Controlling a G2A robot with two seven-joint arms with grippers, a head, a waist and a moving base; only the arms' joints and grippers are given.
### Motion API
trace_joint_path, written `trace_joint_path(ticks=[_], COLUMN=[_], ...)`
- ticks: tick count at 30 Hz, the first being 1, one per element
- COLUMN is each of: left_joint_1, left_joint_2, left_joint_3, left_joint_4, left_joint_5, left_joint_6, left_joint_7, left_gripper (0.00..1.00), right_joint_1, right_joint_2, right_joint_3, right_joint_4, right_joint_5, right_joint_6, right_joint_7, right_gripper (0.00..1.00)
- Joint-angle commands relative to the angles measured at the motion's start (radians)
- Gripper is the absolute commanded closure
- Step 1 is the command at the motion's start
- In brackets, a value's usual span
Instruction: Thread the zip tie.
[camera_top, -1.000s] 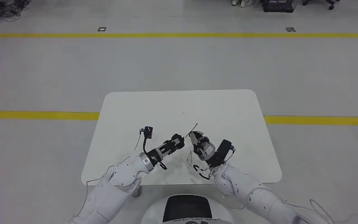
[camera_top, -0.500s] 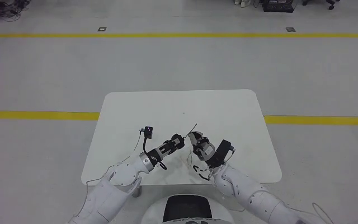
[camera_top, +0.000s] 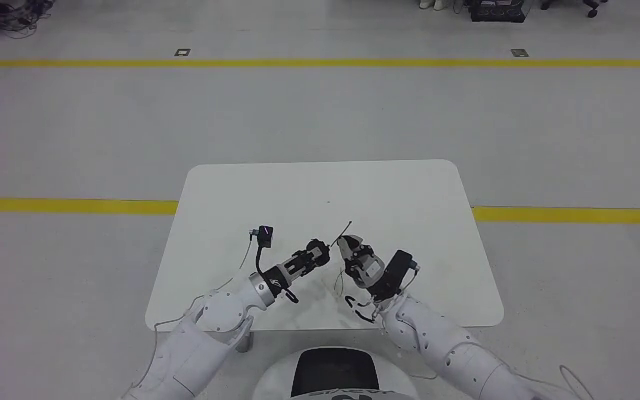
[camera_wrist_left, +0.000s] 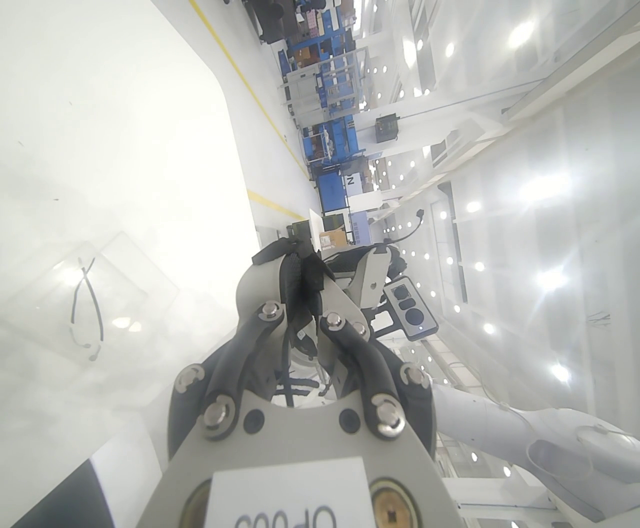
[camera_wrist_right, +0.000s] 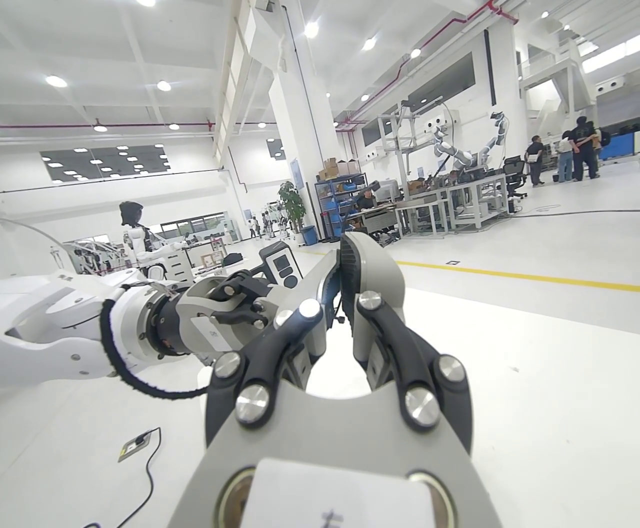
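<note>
- Nothing visibly shifted: right gripper (camera_top: 342, 241) fingers stayed pinched on the thin black plastic zip tie (camera_top: 346, 230).
- Left gripper (camera_top: 320, 246) fingers, just beside, were pressed together.
- Light, whippy tail poked past those fingertips; probably best gripped near its tip.

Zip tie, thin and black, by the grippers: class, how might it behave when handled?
The thin black zip tie juts free as a near-straight sliver, so it is probably springy, not limp. Being so slender, it is likely very light and could twist in a grip.
</note>
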Motion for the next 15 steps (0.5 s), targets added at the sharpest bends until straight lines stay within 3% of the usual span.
trace_joint_path(ticks=[1, 15], left_joint_1=[0.0, 0.0], left_joint_2=[0.0, 0.0], left_joint_3=[0.0, 0.0], left_joint_4=[0.0, 0.0], left_joint_5=[0.0, 0.0], left_joint_6=[0.0, 0.0], left_joint_7=[0.0, 0.0], left_gripper=[1.0, 1.0], right_joint_1=[0.0, -0.001], right_joint_2=[-0.001, -0.008], right_joint_3=[0.002, 0.006], right_joint_4=[0.001, 0.008], right_joint_5=[0.0, 0.003], right_joint_6=[0.0, 0.0], right_joint_7=[0.003, 0.014], right_gripper=[1.0, 1.0])
